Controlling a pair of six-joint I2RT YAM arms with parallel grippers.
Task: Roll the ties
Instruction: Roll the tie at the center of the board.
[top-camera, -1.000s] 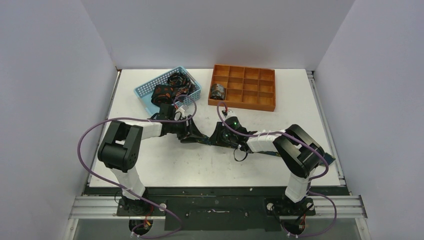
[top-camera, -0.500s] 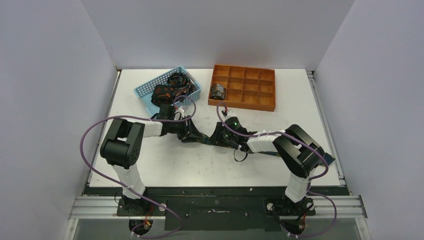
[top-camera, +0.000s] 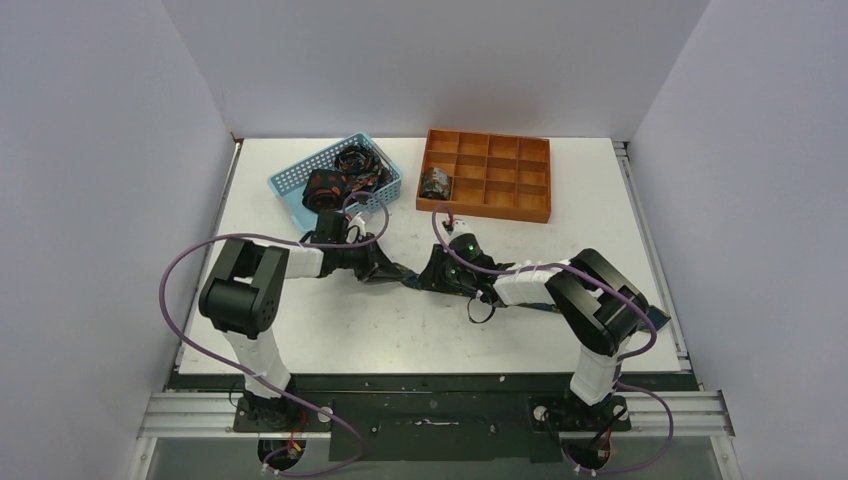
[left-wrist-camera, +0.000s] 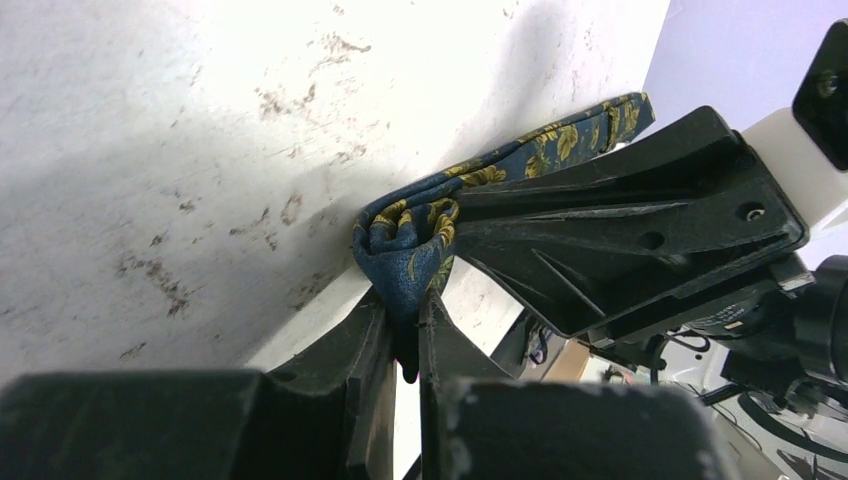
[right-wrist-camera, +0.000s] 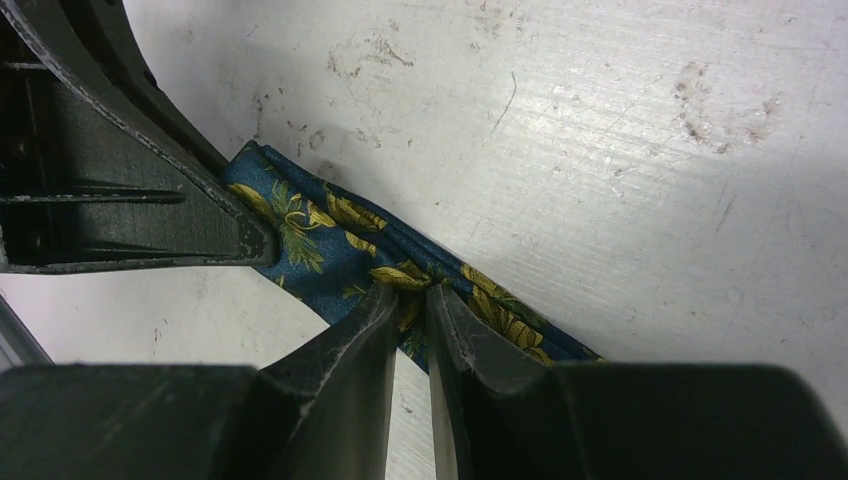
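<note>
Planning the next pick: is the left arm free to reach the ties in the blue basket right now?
Probably, once it lets go: the basket lies open-topped just beyond the left gripper, nothing between, but its jaws are shut on the floral tie.

Left arm (top-camera: 240, 292) and right arm (top-camera: 597, 300) are built alike: black joint housings, links wrapped in white; purple cables (top-camera: 162, 295) are looped along both; a green light (top-camera: 466, 240) is lit at the right wrist; fingers (right-wrist-camera: 345, 350) are moulded black, ribbed, angular.

The white bench (top-camera: 350, 330) is stained. A basket (top-camera: 300, 168), a tray (top-camera: 482, 210) and one tie (right-wrist-camera: 320, 235) are laid on it.
</note>
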